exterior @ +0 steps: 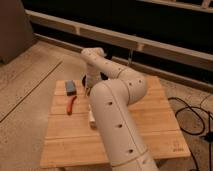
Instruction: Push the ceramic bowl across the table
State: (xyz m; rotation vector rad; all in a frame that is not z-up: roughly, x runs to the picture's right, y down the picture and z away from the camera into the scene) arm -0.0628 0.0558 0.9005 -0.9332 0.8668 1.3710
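Over the far part of the counter (pixel 160 125), at approx 11 o'clock from its middle, hangs the gripper (pixel 89 84). It points down & sits low, close to the wood. It's part open, but can't tell if it has hold of anything.

The big white arm (pixel 117 110) comes up from 6 o'clock & bends over the middle of the counter. Then it goes back to 11 o'clock & drops to the gripper.

The ceramic bowl: can't pick it out, so can't tell where it sits. The arm covers the middle of the counter. A little dark patch (pixel 104 76) shows just beside the wrist, on its 3 o'clock side, but can't tell what it is.

Other stuff on the counter:
- A blue block (pixel 70 88) sits at 10 o'clock, near the gripper but not touching it.
- A thin red thing (pixel 71 105) lies at 9 o'clock, just on the 6 o'clock side of the blue block.
- A small white thing (pixel 92 118) sits right by the arm, approx 8 o'clock from the middle.

A black cable (pixel 192 107) lies on the floor at 3 o'clock, off the counter.
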